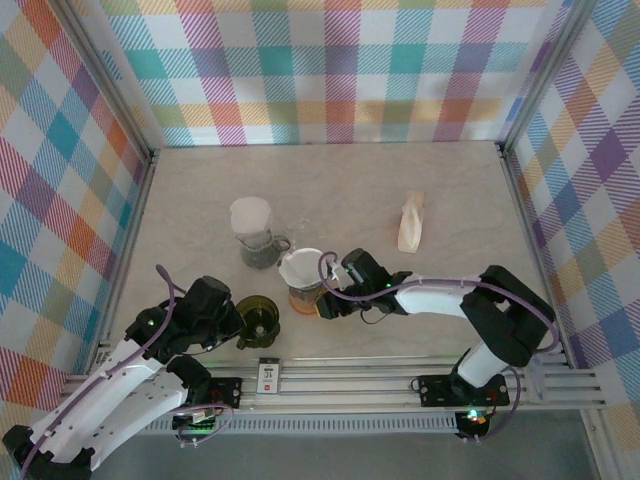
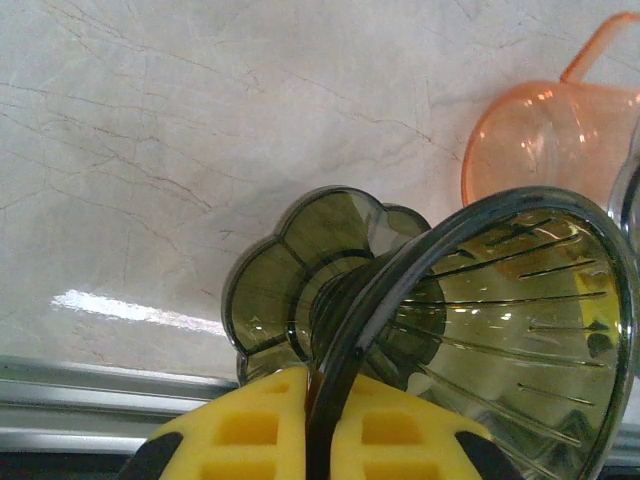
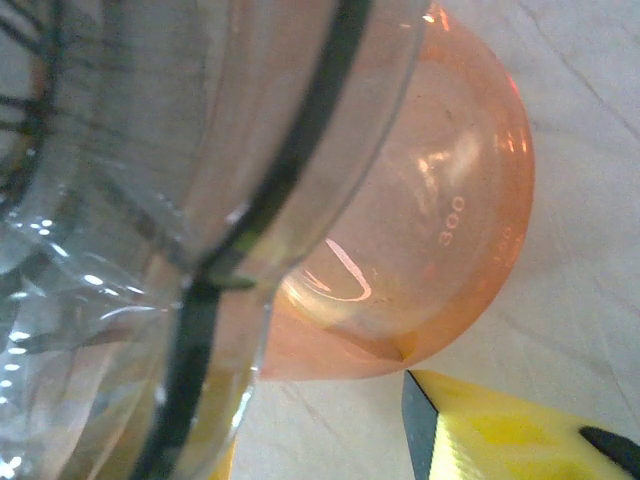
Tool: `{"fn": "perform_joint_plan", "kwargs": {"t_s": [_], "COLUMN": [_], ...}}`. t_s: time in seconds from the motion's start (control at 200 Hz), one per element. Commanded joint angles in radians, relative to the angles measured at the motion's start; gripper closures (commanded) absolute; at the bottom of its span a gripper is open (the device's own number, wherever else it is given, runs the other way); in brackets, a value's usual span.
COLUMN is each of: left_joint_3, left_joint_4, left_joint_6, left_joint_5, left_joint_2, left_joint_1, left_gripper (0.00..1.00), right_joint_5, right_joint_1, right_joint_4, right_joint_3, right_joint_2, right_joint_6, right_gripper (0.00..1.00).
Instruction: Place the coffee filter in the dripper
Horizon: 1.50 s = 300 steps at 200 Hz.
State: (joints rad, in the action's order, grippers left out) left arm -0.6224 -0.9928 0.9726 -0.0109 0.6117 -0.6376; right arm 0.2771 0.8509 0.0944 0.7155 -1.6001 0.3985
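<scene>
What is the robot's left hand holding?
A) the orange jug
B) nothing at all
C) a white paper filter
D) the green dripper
D: the left gripper pinches the rim of the green dripper, while the orange jug stands apart from it.
</scene>
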Motion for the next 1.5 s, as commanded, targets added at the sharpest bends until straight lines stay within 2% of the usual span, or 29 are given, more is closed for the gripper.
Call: {"fn": "perform_joint_plan", "kwargs": {"t_s": [0.0,0.255,0.41,0.56,0.685,0.875,1.055,1.2,1.305,1.495], "left_joint_3": [0.01,0.009,0.015,0.014,0.013,0.013,-0.017,-0.059,-0.083,-0.1], "left_joint_4": [0.008,-0.003,0.007,0.033,0.067,0.156,0.273,0.329,0.353,0.396], "left_joint_6": [0.011,0.007,0.008,-0.001,-0.006,0.034,0.085,0.091,0.084,0.08], "left_joint_5": [-0.012,-0.008,-0.013,-0.025,-0.033,0.009,0.073,0.123,0.126,0.126], "left_joint_2": [-0.009,-0.013,-0.015,-0.003,0.016,0.079,0.224,0.355,0.431,0.496], "left_joint_1": [0.012,0.012,0.012,0.012,0.001,-0.109,-0.268,-0.372,-0.4,-0.426], "left_gripper": [1.0,1.0,1.0,1.0,1.0,1.0,1.0,1.0,1.0,1.0], "right_joint_5": [0.029,0.047,0.036,0.006,-0.044,-0.199,-0.403,-0.502,-0.466,-0.336], "right_joint_1": [-0.003,-0.003,-0.003,-0.003,-0.003,-0.003,-0.012,-0.023,-0.055,-0.135], "right_joint_4": [0.053,0.045,0.036,0.023,0.024,-0.041,-0.239,-0.351,-0.348,-0.264], "right_joint_3": [0.082,0.211,0.228,0.179,0.06,-0.102,-0.149,-0.163,-0.141,0.006], "right_joint_2": [-0.065,-0.192,-0.218,-0.178,-0.074,0.183,0.425,0.568,0.571,0.377], "right_joint_6": [-0.035,-0.026,-0.018,-0.012,0.013,0.067,0.093,0.093,0.07,-0.02], "right_gripper": [0.52,0.53,0.51,0.4,0.36,0.34,0.32,0.29,0.28,0.26]}}
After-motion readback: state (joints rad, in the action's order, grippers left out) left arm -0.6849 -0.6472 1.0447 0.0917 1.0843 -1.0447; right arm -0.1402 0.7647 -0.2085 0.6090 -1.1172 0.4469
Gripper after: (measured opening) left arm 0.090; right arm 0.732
